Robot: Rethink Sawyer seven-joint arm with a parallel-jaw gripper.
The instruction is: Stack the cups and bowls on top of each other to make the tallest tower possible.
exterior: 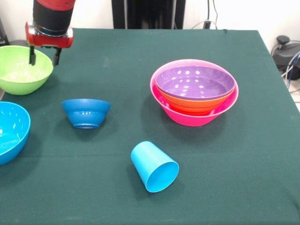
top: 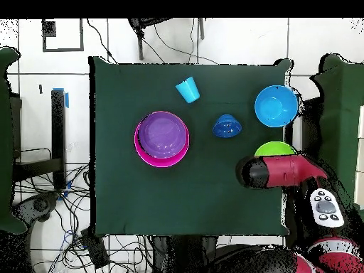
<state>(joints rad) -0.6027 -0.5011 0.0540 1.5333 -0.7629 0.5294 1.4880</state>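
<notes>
Gripper (exterior: pixel 44 55), jaws fully parted and empty, poised over right rim of green bowl (exterior: pixel 21 70), well apart from tower (exterior: pixel 194 91); best lowered astride that rim, closed firmly, lifted level and nested squarely into purple bowl (exterior: pixel 194 82).

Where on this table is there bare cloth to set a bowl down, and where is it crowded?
Free: the wide strip beyond the pink bowl stack toward the table edge, and the near edge beside the tipped blue cup. Crowded: the side holding the lime green bowl, sky blue bowl and small dark blue bowl, where the gripper hangs.
</notes>
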